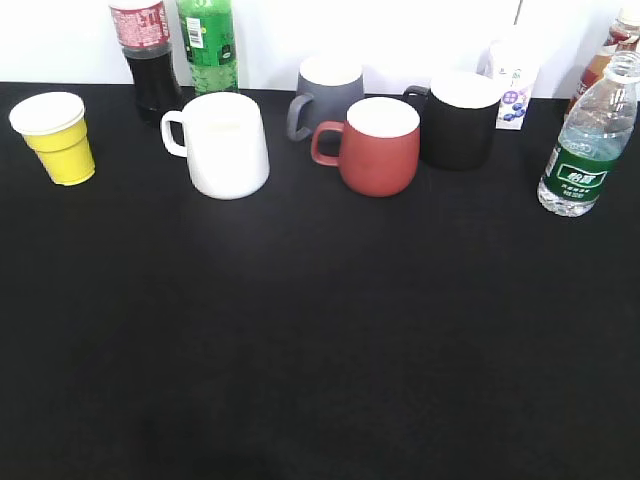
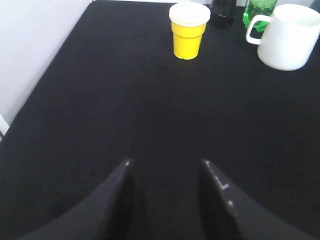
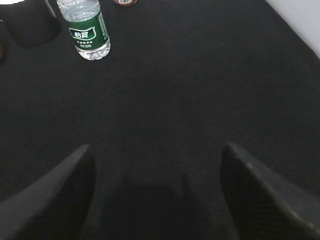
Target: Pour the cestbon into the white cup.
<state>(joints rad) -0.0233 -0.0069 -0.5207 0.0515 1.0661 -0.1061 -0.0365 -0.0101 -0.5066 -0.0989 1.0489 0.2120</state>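
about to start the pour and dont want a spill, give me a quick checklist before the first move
1. Bottle upright, far right of the table: ok.
2. Bottle cap off: cannot tell; the neck is cut off at the frame edge.
3. White cup upright, mouth open: ok.
4. Right claw open and empty, bottle ahead to its left: ok.
5. Left claw half open, holding nothing: ok.
6. Clear path from bottle to cup: not ok; the red mug and black mug stand between them.
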